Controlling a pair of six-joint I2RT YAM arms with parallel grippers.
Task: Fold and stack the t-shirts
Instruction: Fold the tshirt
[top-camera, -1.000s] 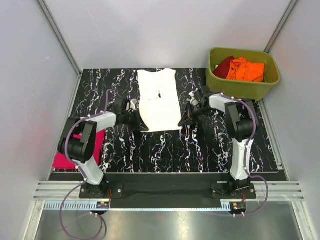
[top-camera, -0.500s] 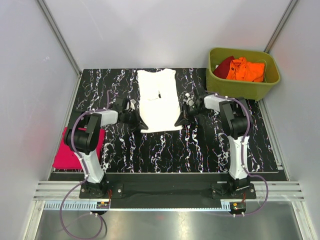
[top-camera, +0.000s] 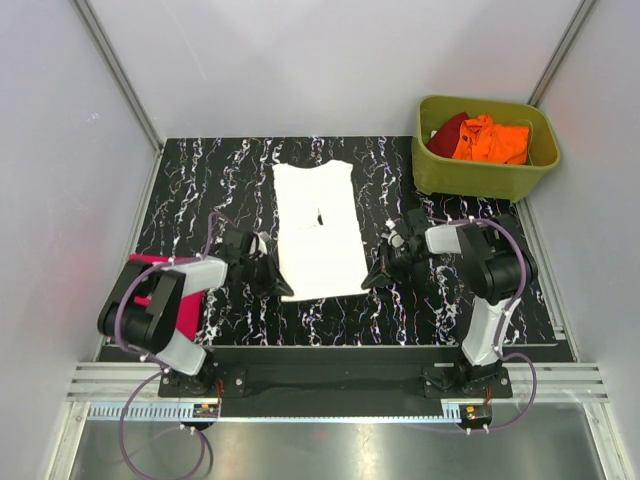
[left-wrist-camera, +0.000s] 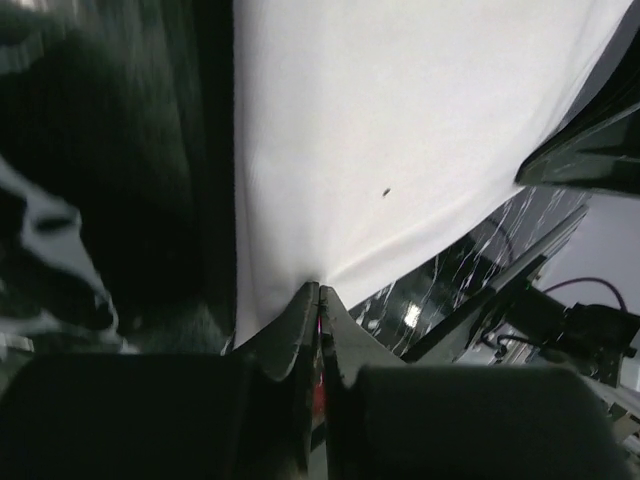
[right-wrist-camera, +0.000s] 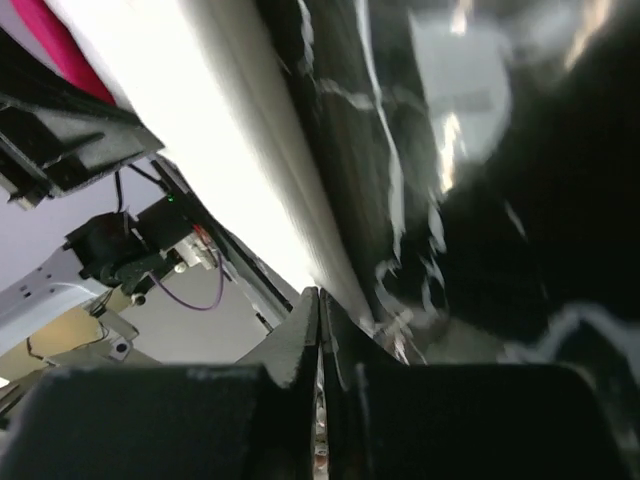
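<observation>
Four t-shirts are in view (one spread out, one folded flat, two bunched). The white cloth t-shirt with a small black chest print (top-camera: 318, 235) lies flat in the middle of the black white-veined tabletop (top-camera: 200, 180), its hem toward the near edge. The left gripper (left-wrist-camera: 318, 292) is pinched tight on the near-left hem corner. The right gripper (right-wrist-camera: 318, 298), jaws pressed together, nips the near-right corner. A plain magenta-pink t-shirt (top-camera: 186, 308) sits at the left edge, mostly hidden behind the left arm (top-camera: 160, 300). One olive-green plastic tub (top-camera: 480, 182) at the far right corner holds an orange t-shirt (top-camera: 495, 140) and a dark red one (top-camera: 447, 130), largely covered. Both wrist views are blurred.
</observation>
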